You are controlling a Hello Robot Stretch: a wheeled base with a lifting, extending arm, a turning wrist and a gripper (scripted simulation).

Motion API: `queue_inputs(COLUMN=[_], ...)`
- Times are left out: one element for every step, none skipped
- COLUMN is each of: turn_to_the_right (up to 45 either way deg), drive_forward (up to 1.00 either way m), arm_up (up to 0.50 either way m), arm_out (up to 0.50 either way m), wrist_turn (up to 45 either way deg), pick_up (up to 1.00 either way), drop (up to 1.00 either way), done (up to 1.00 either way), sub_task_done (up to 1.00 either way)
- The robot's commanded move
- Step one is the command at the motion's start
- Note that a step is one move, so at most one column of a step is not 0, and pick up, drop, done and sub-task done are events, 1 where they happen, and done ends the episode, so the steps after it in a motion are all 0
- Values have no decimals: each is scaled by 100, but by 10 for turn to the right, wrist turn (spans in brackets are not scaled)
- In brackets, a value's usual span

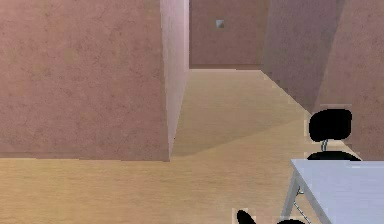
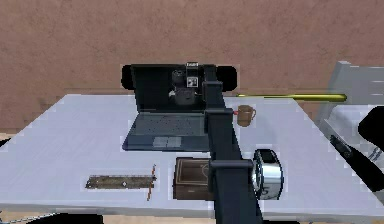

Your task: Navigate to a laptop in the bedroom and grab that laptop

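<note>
A dark blue-grey laptop (image 2: 165, 125) stands with its lid up on the pale grey table (image 2: 80, 135) in the arm side view. The arm's dark bar rises from the bottom edge over the table. At its far end the gripper (image 2: 183, 96) shows in front of the laptop's screen. With the laptop standing on the table right behind it, I cannot tell whether the gripper holds anything.
Also on the table are a brown mug (image 2: 245, 115), a yellow pencil (image 2: 300, 97), a dark box (image 2: 193, 176), a round clock (image 2: 268, 172) and a brown strip (image 2: 120, 182). Ahead, pink walls flank a corridor; a black chair (image 1: 330, 126) stands by the table's corner (image 1: 345, 190).
</note>
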Motion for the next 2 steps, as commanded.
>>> queue_inputs(turn_to_the_right=[0, 0], drive_forward=[0, 0], arm_up=[-30, 0], arm_out=[0, 0], wrist_turn=[0, 0], pick_up=[0, 100], drop=[0, 0], done=[0, 0], sub_task_done=[0, 0])
